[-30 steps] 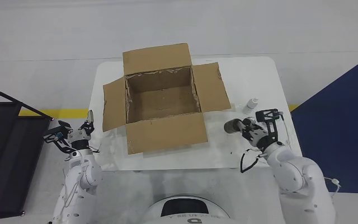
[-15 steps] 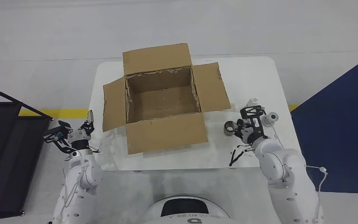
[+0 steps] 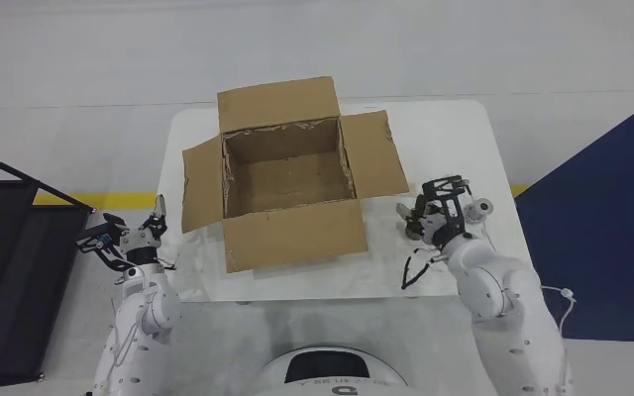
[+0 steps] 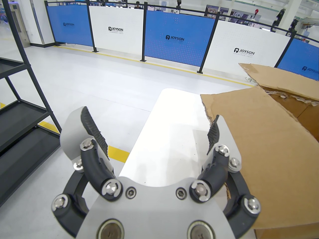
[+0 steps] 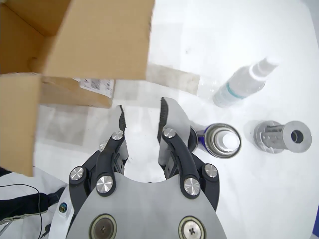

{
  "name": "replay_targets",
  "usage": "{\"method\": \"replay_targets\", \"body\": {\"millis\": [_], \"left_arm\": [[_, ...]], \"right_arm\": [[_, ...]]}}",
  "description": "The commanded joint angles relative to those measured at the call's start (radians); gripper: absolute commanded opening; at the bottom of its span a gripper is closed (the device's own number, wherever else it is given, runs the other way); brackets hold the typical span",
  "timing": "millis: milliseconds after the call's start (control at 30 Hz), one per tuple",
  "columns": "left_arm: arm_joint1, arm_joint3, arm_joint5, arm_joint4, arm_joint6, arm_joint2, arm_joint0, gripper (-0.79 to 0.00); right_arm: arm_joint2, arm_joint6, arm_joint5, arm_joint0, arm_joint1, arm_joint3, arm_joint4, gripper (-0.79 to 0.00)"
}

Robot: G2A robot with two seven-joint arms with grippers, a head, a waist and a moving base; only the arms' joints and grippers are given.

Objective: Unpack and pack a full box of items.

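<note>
Top view: the open cardboard box sits in the middle of the white counter, all four flaps folded outward and its inside bare brown cardboard. The right end effector hangs over the counter between the box's right flap and the right edge. Its fingers are a narrow gap apart and pinch nothing. In the right wrist view, a blue can stands upright just beside one finger. A metal cylinder with a flange lies next to the can, and a white spray bottle stands upright a little farther along. The left end effector is at the counter's near left corner beside the box's left flap, spread wide and empty.
</note>
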Motion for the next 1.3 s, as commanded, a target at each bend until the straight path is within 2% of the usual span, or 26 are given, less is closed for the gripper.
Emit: {"method": "replay_targets", "body": {"millis": [0,100,133,167,200,267,367,400,500,600,633,733,833,900,933,967,1000,1167,1267], "left_arm": [[0.000,0.000,0.000,0.000,0.000,0.000,0.000,0.000],[0.000,0.000,0.000,0.000,0.000,0.000,0.000,0.000],[0.000,0.000,0.000,0.000,0.000,0.000,0.000,0.000],[0.000,0.000,0.000,0.000,0.000,0.000,0.000,0.000],[0.000,0.000,0.000,0.000,0.000,0.000,0.000,0.000],[0.000,0.000,0.000,0.000,0.000,0.000,0.000,0.000],[0.000,0.000,0.000,0.000,0.000,0.000,0.000,0.000],[0.000,0.000,0.000,0.000,0.000,0.000,0.000,0.000],[0.000,0.000,0.000,0.000,0.000,0.000,0.000,0.000],[0.000,0.000,0.000,0.000,0.000,0.000,0.000,0.000],[0.000,0.000,0.000,0.000,0.000,0.000,0.000,0.000],[0.000,0.000,0.000,0.000,0.000,0.000,0.000,0.000],[0.000,0.000,0.000,0.000,0.000,0.000,0.000,0.000],[0.000,0.000,0.000,0.000,0.000,0.000,0.000,0.000],[0.000,0.000,0.000,0.000,0.000,0.000,0.000,0.000],[0.000,0.000,0.000,0.000,0.000,0.000,0.000,0.000],[0.000,0.000,0.000,0.000,0.000,0.000,0.000,0.000],[0.000,0.000,0.000,0.000,0.000,0.000,0.000,0.000],[0.000,0.000,0.000,0.000,0.000,0.000,0.000,0.000]], "right_arm": [[0.001,-0.032,-0.064,-0.009,0.001,-0.013,0.072,-0.409],[-0.001,-0.066,-0.179,0.016,0.003,0.006,0.214,-0.403],[0.001,-0.077,-0.221,0.030,0.004,0.021,0.270,-0.329],[-0.002,-0.077,-0.264,0.046,0.006,0.035,0.310,-0.157],[-0.008,-0.065,-0.294,0.064,0.008,0.050,0.336,-0.089],[-0.024,-0.014,-0.298,0.104,0.010,0.084,0.379,-0.102],[-0.051,0.109,-0.239,0.169,0.014,0.137,0.418,-0.111],[-0.062,0.150,-0.220,0.192,0.015,0.151,0.432,-0.151],[-0.101,0.256,-0.196,0.254,0.017,0.191,0.483,-0.135],[-0.146,0.314,-0.246,0.307,0.018,0.218,0.586,-0.172],[-0.159,0.328,-0.259,0.321,0.018,0.227,0.612,-0.209],[-0.186,0.356,-0.266,0.358,0.020,0.245,0.653,-0.219],[-0.214,0.371,-0.259,0.380,0.022,0.253,0.682,-0.231],[-0.226,0.369,-0.255,0.394,0.022,0.254,0.697,-0.185],[-0.224,0.354,-0.245,0.399,0.023,0.250,0.686,-0.142],[-0.220,0.335,-0.231,0.400,0.025,0.245,0.671,-0.018],[-0.215,0.312,-0.217,0.398,0.026,0.234,0.654,0.000],[-0.221,0.209,-0.236,0.387,0.028,0.153,0.620,0.000],[-0.245,0.101,-0.277,0.410,0.024,0.138,0.606,0.000]]}}
